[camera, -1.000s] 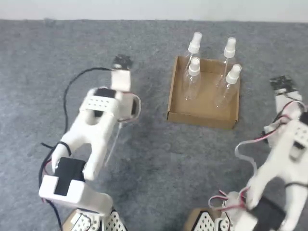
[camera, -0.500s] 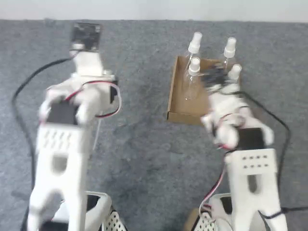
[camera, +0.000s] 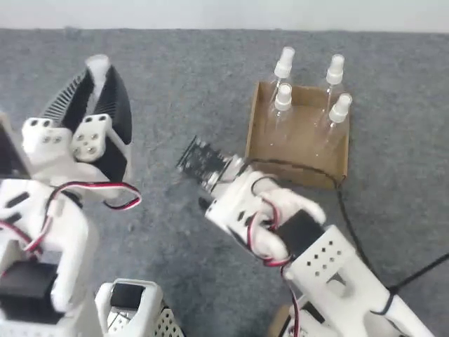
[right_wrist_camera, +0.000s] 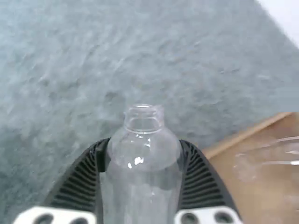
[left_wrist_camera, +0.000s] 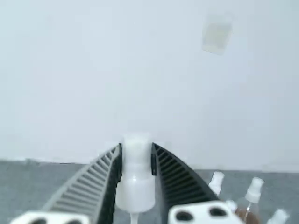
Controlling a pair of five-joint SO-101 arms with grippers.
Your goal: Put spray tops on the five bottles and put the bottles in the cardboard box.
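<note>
We judged the fifth and last capping to be in hand; the left pincer [left_wrist_camera: 136,150] was clamped on a white spray top [left_wrist_camera: 135,186], held up above the tabletop [camera: 182,84]; the right pincer [right_wrist_camera: 143,149] gripped the open-necked bottle [right_wrist_camera: 143,122] by its shoulders, near a corner of the cardboard box [camera: 295,174]; four capped bottles [camera: 283,98] stood in that box. The next move, we thought, called for bringing the top over the neck, lining the two up, seating it, then carrying the bottle to the box. In the high view the right arm [camera: 280,225] lay over its own grip; the top's thin tube ran out of the left wrist view; we could not tell the bottle's tilt.
</note>
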